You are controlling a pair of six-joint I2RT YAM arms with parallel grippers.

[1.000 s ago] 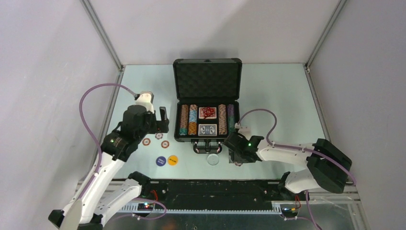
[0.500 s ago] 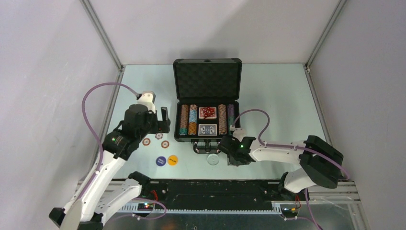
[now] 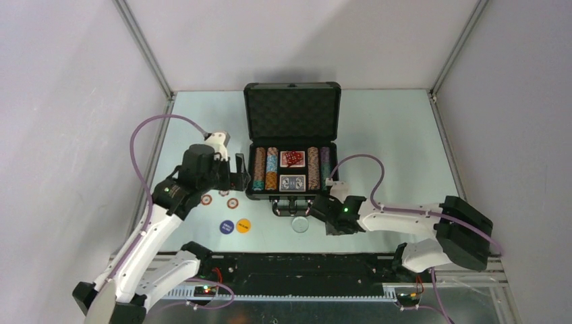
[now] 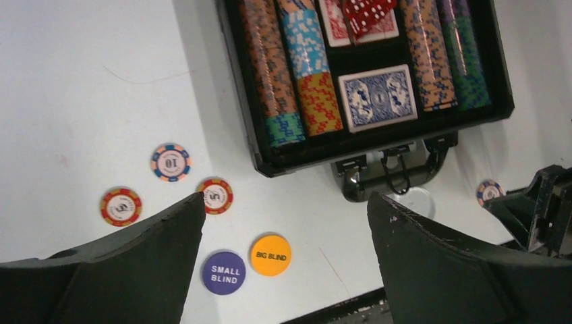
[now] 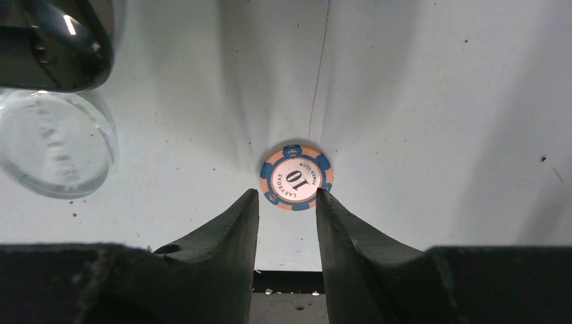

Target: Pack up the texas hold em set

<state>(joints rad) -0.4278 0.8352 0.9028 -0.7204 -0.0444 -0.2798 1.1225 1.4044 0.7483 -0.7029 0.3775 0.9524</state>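
our left claw (image 4: 287, 200) hangs spread wide over the surface (image 4: 88, 81), just left of the open case (image 3: 291, 115). our right claw (image 5: 284, 193) is half narrowed, its tips either side of a chip (image 5: 296, 177) lying flat before the case. we cannot tell whether it grips it.

The pale table (image 3: 391, 135) carries the open black case (image 3: 291, 115) at its middle; left of it lie three loose chips (image 4: 170, 163), with a purple button (image 4: 224, 272) and an orange button (image 4: 270, 255) side by side nearer the front. Before the case sits a clear round disc (image 5: 54, 145) (its lettering unreadable), a pink-and-blue chip (image 5: 296, 177) flat to its right.
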